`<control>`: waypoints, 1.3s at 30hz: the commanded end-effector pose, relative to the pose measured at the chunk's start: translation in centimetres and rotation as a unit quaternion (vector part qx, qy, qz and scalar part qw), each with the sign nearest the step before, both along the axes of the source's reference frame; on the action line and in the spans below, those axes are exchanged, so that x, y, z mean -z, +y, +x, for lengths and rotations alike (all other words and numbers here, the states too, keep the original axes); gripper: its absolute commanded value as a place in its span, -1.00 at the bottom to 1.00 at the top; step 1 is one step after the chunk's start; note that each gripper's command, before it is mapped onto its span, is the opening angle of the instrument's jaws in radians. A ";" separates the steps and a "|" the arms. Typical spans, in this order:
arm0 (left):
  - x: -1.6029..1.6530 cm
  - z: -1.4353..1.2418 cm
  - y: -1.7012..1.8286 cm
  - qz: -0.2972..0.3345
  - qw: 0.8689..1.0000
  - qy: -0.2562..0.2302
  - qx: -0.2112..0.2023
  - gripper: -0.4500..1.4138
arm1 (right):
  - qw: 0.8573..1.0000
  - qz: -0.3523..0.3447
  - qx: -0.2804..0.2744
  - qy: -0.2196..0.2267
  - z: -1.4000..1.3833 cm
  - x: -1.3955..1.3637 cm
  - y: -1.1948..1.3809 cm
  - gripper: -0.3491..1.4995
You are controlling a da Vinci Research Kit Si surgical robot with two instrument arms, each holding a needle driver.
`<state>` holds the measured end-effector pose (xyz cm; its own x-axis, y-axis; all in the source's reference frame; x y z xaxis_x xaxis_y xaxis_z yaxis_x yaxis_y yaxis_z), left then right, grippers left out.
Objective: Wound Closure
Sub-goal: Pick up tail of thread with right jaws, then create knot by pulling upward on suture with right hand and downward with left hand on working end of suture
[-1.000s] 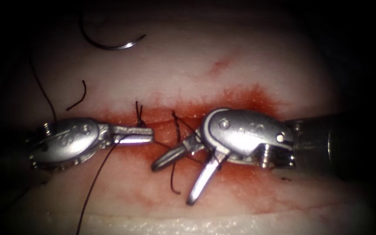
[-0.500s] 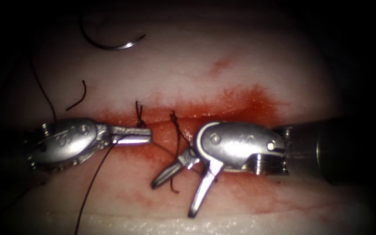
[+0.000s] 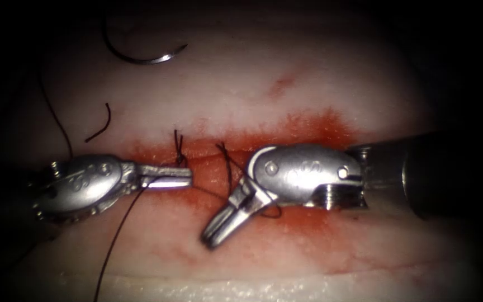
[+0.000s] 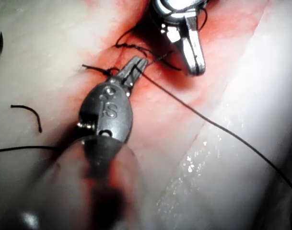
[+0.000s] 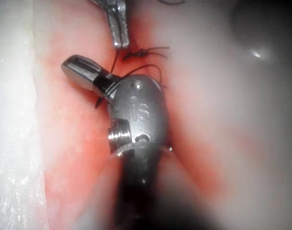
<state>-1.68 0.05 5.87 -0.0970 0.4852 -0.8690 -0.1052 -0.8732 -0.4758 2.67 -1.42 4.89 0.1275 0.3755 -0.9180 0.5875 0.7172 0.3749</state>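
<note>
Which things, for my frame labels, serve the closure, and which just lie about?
In use: left tool, shut on the thread; right tool, shut on its short end; cut in the tissue.
Lying about: needle, unheld on the tissue; cut end of thread.

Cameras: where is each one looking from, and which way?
Endoscope: above and in front, facing the cut; left gripper holds thread, right gripper shut, grip unclear; needle lies free on tissue.
Left wrist: on the left arm, looking along its shaft at its gripper.
Right wrist: likewise, at the right gripper.
Shared: all three show both grippers and thread.
</note>
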 end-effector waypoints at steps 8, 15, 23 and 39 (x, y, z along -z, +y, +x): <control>0.09 0.00 -0.28 0.001 1.000 0.006 -0.018 -1.00 | 1.000 0.004 -0.017 -0.010 -0.05 -0.05 0.26 -1.00; 0.26 0.02 -0.60 0.001 0.999 0.015 -0.038 -1.00 | 0.998 0.009 -0.052 -0.019 -0.10 -0.15 0.46 -1.00; 0.56 0.00 -0.94 0.003 0.998 0.019 -0.052 -1.00 | 0.996 0.015 -0.081 -0.032 -0.21 -0.32 0.81 -1.00; 1.08 -0.34 -1.50 0.004 0.996 -0.007 -0.087 -1.00 | 0.991 0.005 -0.128 -0.047 -0.09 -0.51 1.21 -1.00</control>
